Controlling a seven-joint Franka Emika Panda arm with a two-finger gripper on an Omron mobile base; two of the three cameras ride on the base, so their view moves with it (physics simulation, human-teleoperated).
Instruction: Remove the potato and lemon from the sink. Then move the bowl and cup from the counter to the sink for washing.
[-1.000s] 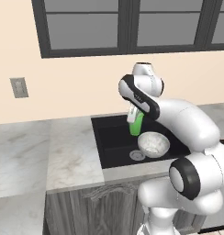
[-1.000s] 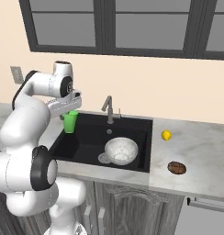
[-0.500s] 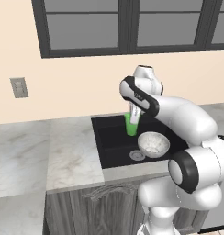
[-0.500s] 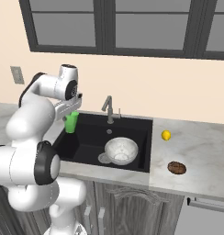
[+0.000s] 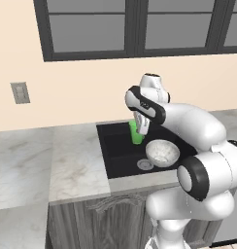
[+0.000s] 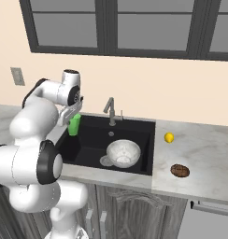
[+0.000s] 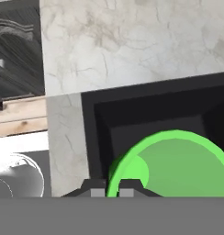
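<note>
Fingers of the gripper [image 7: 112,186] are seen pinched together on the rim of the cup [image 7: 171,164], at the bottom centre of the hand view. Compared with a second earlier, the cup [image 6: 74,124] has been carried lower and further over the sink [image 6: 88,148], at the middle left of the right base view; by this the last transfer appears nearly finished, with only the lowering into the sink and the release judged to remain. One bowl [image 6: 123,152] is seen resting inside the sink beside the drain [image 6: 105,161]. One lemon [image 6: 169,137] and one potato [image 6: 180,170] lie on the counter [image 6: 204,154] at the right, well apart from each other. One faucet [image 6: 110,110] stands behind the sink.
</note>
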